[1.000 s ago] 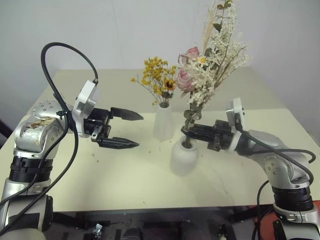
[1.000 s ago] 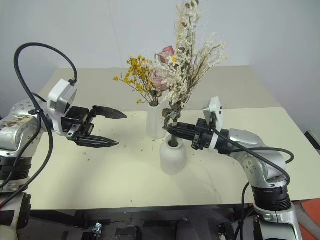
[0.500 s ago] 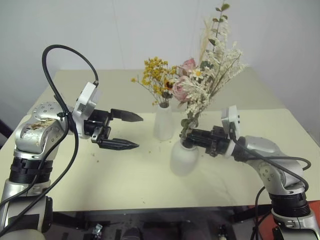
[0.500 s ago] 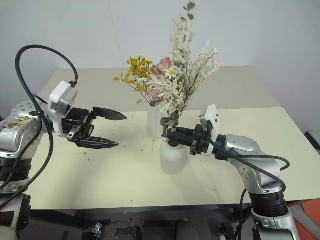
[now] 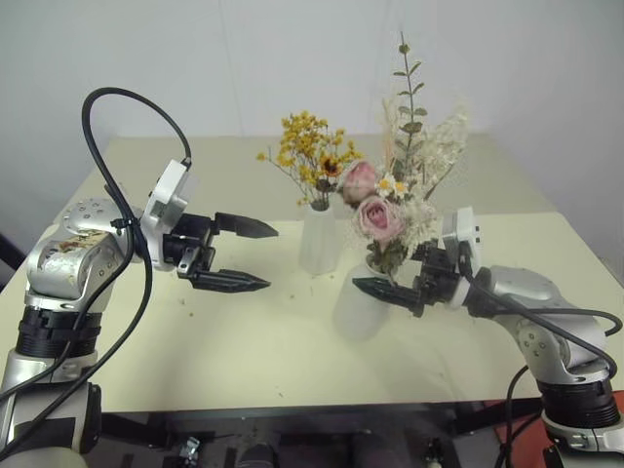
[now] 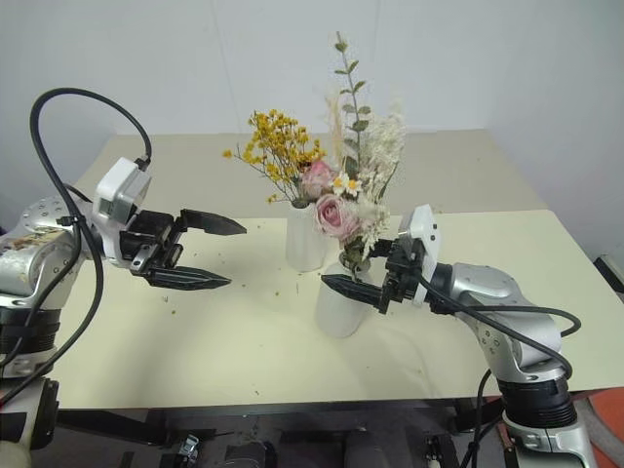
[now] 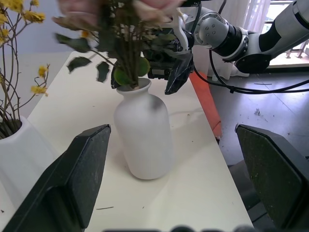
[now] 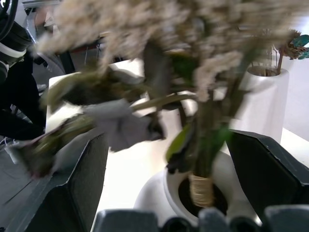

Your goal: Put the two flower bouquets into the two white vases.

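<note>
**Both bouquets seated in vases; both grippers open**

Left gripper (image 5: 239,254): held above the cream table (image 5: 146,331), well left of the vases, pointing toward them. Fingers spread wide, nothing between them.

Tall vase (image 5: 318,237): slim white cone, upright near the table's middle, farther back than the other vase. The yellow bouquet (image 5: 310,156) stands in it, small yellow blooms fanned out, an orange flower on its right side, stems down in the mouth.

Squat vase (image 5: 357,303): rounded white body with a narrow mouth, upright, just in front of and slightly right of the tall vase. Left wrist view confirms the two vases stand near each other but apart. The rose bouquet (image 5: 395,185) stands in it: two pink roses low, white sprigs and a tall leafy sprig above. Right wrist view shows the bound stems (image 8: 200,189) down inside the mouth.

Right gripper (image 5: 395,276): level with the squat vase's neck, reaching in from the right. Fingers stand wide, one either side of the stems just above the mouth, not clamping them. Contact with leaves cannot be told.
</note>
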